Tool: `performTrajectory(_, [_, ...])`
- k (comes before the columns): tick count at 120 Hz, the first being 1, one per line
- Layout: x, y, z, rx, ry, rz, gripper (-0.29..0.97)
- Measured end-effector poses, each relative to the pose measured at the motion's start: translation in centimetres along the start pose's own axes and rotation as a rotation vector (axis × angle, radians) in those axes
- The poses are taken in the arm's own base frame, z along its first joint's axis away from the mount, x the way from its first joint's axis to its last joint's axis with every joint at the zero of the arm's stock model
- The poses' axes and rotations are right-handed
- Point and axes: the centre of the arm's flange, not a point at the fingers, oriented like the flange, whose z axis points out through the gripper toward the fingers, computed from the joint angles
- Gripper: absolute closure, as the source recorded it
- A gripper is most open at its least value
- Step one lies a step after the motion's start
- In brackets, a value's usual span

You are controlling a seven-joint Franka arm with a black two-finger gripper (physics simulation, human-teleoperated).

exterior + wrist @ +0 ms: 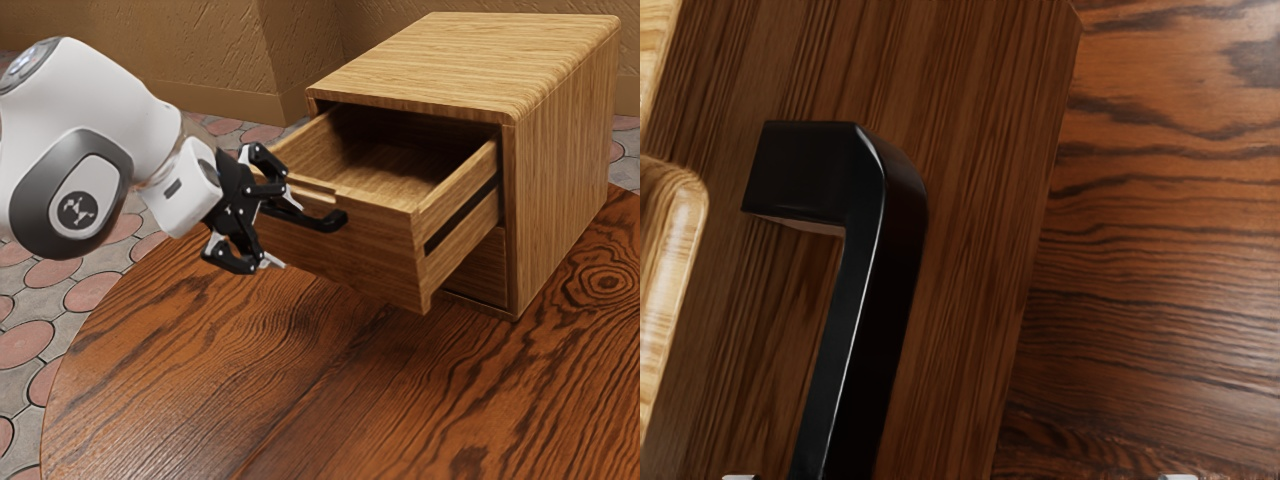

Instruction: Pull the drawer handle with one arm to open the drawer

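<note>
Drawer point(400, 215) sits well out of the cabinet point(560, 150), black handle point(318, 218) facing me. My gripper point(272, 222) is at the handle, fingers spread wide, gripping nothing. For more travel, I'd close squarely on the bar and pull straight back along the runners.

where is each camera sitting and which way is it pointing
Exterior view: beside the arm, looking across the table at the cabinet and its pulled-out drawer; the white arm and open black fingers enter from the exterior view's left.
Wrist view: on the hand, looking closely at the drawer front; two small pale tips at the frame's edge may be its fingers.
Shared: the black handle, drawer front and table.
</note>
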Motion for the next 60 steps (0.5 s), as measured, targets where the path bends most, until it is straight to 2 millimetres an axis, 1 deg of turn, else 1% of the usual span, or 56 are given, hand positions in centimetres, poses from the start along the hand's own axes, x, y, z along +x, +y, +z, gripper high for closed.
performTrajectory(16, [0.2,0.5,-0.4,0.003,0.003,0.004,0.2])
performTrajectory(27, [0.3,0.5,-0.7,0.01,0.001,0.007,0.13])
performTrajectory(36, [0.6,0.3,-1.7,0.028,0.005,0.014,0.09])
performTrajectory(40, [1.0,0.3,-2.6,0.044,0.012,0.021,0.07])
performTrajectory(46, [2.2,0.5,-4.7,0.077,0.026,0.044,0.06])
performTrajectory(52, [4.9,1.4,-7.5,0.111,0.007,0.074,0.04])
performTrajectory(54, [6.4,1.8,-8.7,0.121,-0.014,0.088,0.04])
performTrajectory(58, [10.1,2.7,-11.2,0.127,-0.059,0.111,0.03])
performTrajectory(60, [11.6,3.2,-12.2,0.124,-0.078,0.112,0.03])
